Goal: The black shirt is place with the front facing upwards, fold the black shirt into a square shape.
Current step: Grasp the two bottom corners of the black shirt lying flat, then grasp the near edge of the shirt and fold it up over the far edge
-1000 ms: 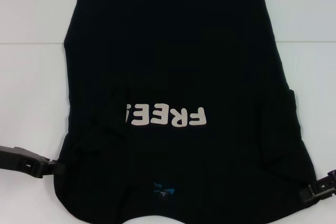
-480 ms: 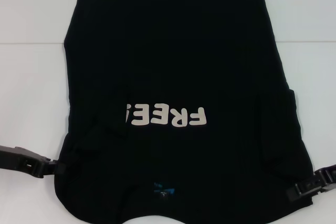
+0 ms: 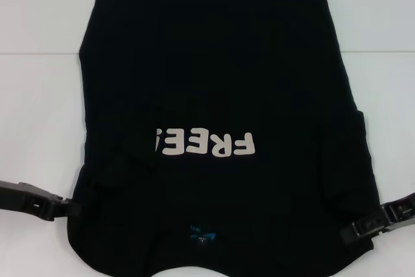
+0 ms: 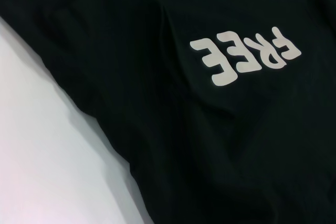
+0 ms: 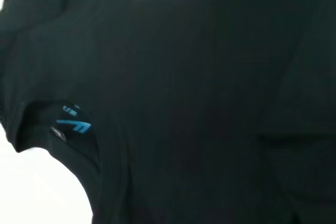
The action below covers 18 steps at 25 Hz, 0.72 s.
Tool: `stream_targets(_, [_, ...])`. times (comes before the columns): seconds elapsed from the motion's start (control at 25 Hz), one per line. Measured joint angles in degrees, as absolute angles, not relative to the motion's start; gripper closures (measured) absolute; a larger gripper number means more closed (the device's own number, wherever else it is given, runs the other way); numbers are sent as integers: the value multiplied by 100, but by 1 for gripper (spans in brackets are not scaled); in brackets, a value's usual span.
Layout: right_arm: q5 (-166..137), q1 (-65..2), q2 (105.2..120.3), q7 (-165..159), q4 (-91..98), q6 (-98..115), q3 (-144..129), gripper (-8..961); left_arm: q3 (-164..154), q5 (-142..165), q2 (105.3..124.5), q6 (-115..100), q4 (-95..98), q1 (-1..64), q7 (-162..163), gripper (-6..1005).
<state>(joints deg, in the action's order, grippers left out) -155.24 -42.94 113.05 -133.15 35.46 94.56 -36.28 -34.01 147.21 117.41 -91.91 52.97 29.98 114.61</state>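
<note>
The black cloth T-shirt (image 3: 220, 95) with white lettering lies flat on the white counter (image 3: 39, 95), sleeves folded inward. The left gripper (image 3: 68, 209) and right gripper (image 3: 353, 231) meet its near corners; whether they grip is unclear

White table (image 3: 39, 95); bears black shirt (image 3: 214, 82), spread flat, front up, sleeves folded inward.
</note>
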Motion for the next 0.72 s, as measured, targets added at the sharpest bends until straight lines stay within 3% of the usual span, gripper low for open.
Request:
stream_targets(0.36, [-15383,-4358,11314,-13245,3491,9448,-3641,220,-3401,14721,11728,-9175,5193,3048,11421,976])
stream_targets(0.56, [-15392,-4364,11329,-13222,3517,9367,-3692,294,-3401,14722,11724,-9177,5186,3050,11384,976])
stream_targets(0.72, [-15407,-4373,11330,-13212,3527,9336,-3730,456,-3401,14721,11724,-9184,5185,3050,11374,975])
